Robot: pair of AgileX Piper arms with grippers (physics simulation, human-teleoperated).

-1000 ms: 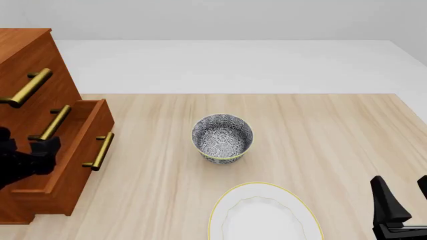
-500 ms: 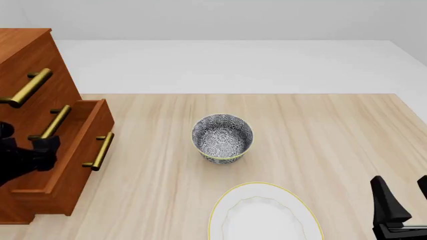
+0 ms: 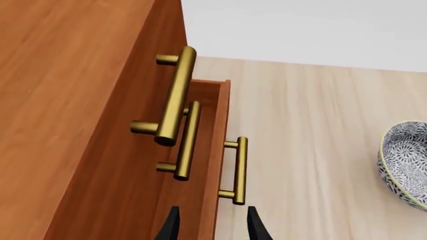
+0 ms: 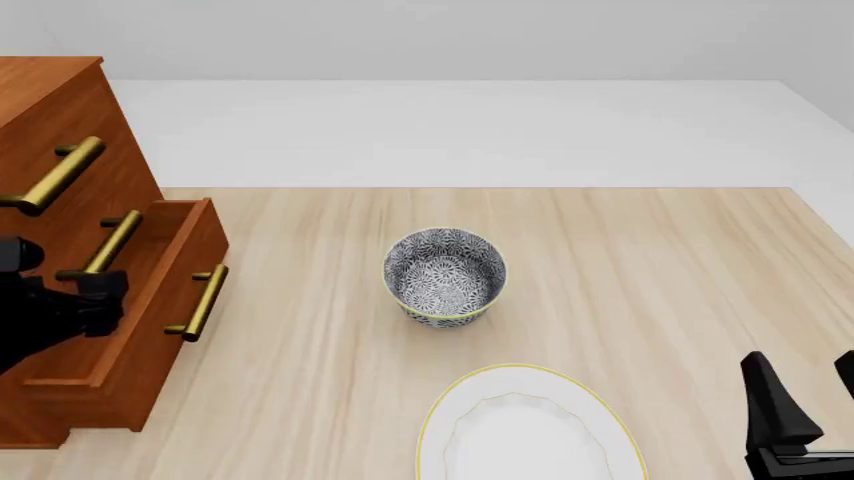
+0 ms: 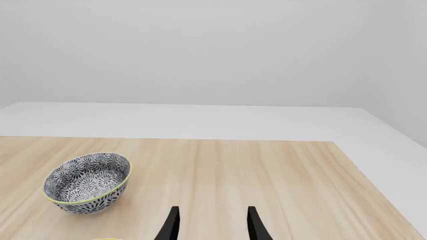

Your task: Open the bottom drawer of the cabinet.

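Note:
The cabinet point(image 4: 54, 110) stands at the table's left edge, with three brass bar handles. The bottom drawer point(image 4: 167, 350) is pulled out partway, its handle point(image 4: 200, 300) facing the table's middle. My left gripper point(image 4: 87, 300) is open and hovers over the open drawer, behind its front panel and apart from the handle. In the left wrist view the gripper point(image 3: 212, 230) has its jaws apart on either side of the drawer front's top edge point(image 3: 223, 125), with the bottom handle point(image 3: 239, 170) ahead. My right gripper point(image 4: 810, 400) is open and empty at the near right; it also shows in the right wrist view point(image 5: 212, 225).
A patterned bowl point(image 4: 445, 275) sits mid-table; it shows in the right wrist view point(image 5: 87, 182) and left wrist view point(image 3: 407, 160) too. A white plate with a yellow rim point(image 4: 527, 430) lies at the near edge. The middle handle point(image 3: 187, 142) and top handle point(image 3: 175, 95) jut out above the drawer.
My left gripper has risen slightly over the open drawer. The drawer, the bowl and the right arm have not moved.

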